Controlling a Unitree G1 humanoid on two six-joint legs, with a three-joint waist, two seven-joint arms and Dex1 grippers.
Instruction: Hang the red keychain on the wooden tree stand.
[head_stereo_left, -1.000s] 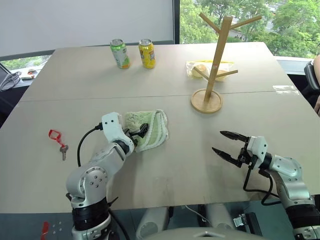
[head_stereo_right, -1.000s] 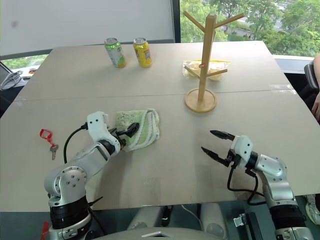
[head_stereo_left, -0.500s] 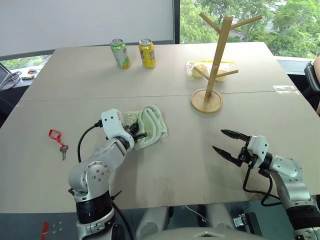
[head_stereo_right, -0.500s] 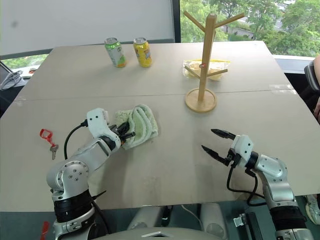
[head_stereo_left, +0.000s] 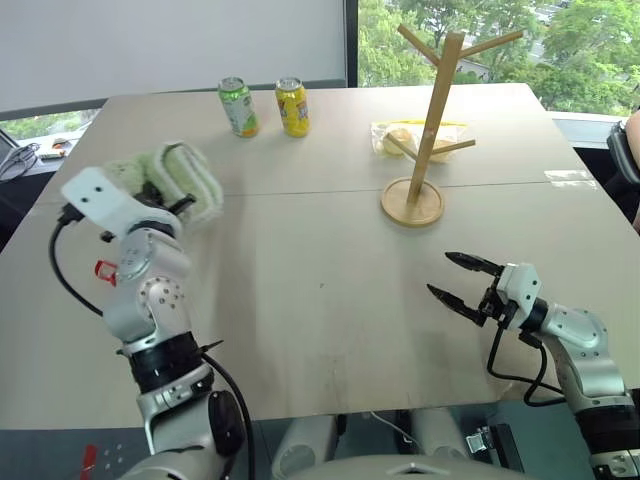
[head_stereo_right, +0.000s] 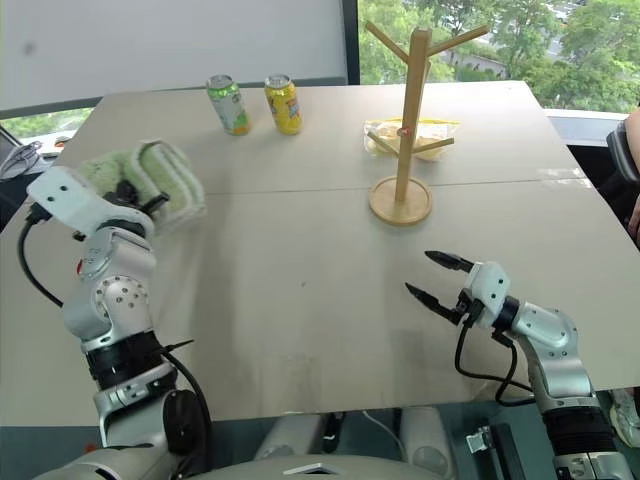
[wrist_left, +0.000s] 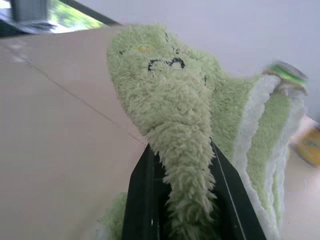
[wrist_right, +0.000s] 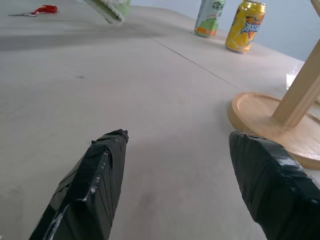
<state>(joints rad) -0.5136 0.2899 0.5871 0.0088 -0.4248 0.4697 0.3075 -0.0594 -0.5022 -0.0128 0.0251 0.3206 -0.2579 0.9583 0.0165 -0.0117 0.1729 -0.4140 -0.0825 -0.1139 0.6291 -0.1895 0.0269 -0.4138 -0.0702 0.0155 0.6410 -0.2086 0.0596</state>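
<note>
Toward the upper left of the left eye view, the left gripper (head_stereo_left: 172, 196) is raised off the table (head_stereo_left: 330, 290) with its fingers pinched on a fluffy green cloth (head_stereo_left: 185, 180); the left wrist view shows the pile bunched between the two black fingers (wrist_left: 142, 200). The red keychain (head_stereo_left: 105, 269) lies on the table at the left edge of the frame, mostly hidden behind the left arm, with only a bit of red showing; in the right wrist view it lies flat, far off in the upper left corner (wrist_right: 42, 9). The wooden tree stand (head_stereo_left: 430, 120) stands upright in the upper right of the frame, well apart from the keychain, with a clear bag of food (head_stereo_left: 400, 137) just behind its base and two drink cans (head_stereo_left: 265, 106) near the top centre. At lower right the right gripper (head_stereo_left: 458, 279) hovers just above the table, fingers spread wide and empty. By my reading the step in hand is clearing the cloth aside, so the task proper has not begun. Next, the cloth needs setting down away from the keychain, then a gripper must come down onto the small red loop.
</note>
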